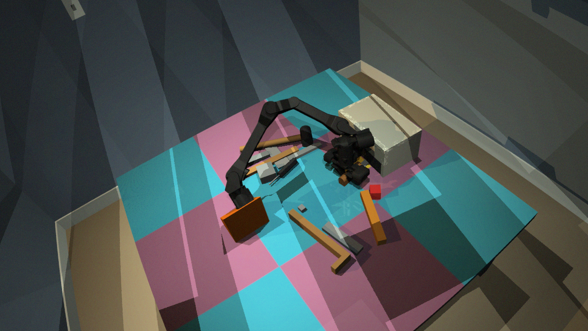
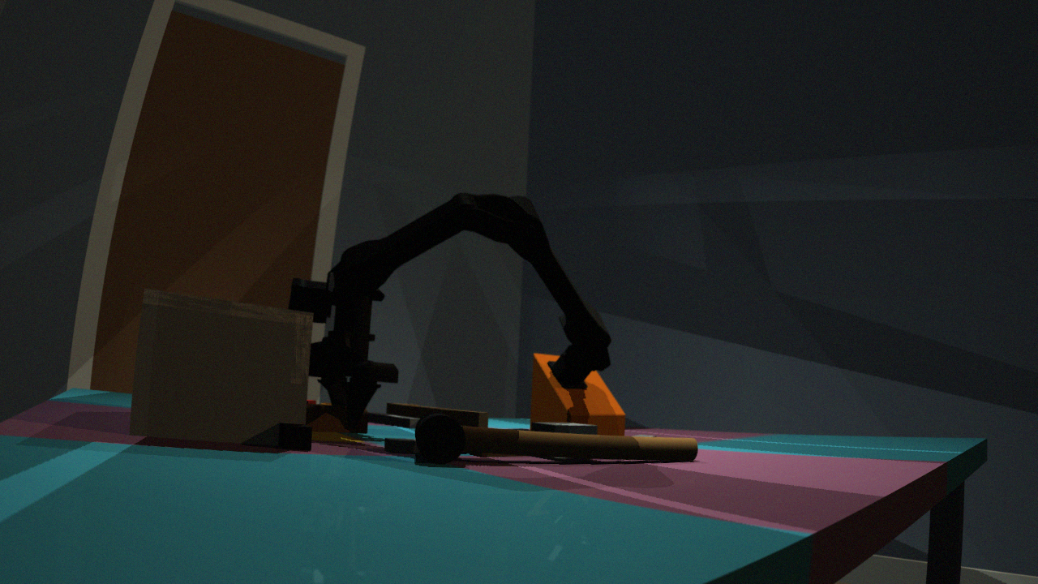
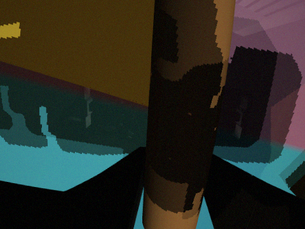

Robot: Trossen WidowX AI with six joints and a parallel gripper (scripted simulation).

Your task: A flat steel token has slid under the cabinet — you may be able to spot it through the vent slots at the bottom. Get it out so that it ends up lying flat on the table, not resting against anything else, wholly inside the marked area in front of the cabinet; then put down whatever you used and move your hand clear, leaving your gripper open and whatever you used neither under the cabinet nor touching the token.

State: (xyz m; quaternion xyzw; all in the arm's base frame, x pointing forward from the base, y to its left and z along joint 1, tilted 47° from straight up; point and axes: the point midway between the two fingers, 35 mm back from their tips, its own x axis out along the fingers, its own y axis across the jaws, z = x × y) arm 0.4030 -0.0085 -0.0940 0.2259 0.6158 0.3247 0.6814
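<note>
Wooden handle, round and thick, ran lengthwise between the fingers of the black tool, which was closed firmly on it. The arm reached down low over the blue and pink table, and the handle's working end could not be made out.

Just beyond lay a yellow patch, probably the marked area, partly covered by the arm and its shadow. A red cube and an orange bar lay to one side of the arm.

Farther on stood the pale cabinet, close beside the wrist. The steel token could not be picked out in any view; whether it was under the cabinet or already drawn partly out could not be told.

The step in hand looked like raking with the held piece. Doing it well called for a level handle, a low working end and a slow, straight pull, so that the token would slide rather than tip or skip. The wrist needed care near the cabinet's edge. The stroke should end with the token wholly on yellow, then the handle should back off before being set down well apart.
</note>
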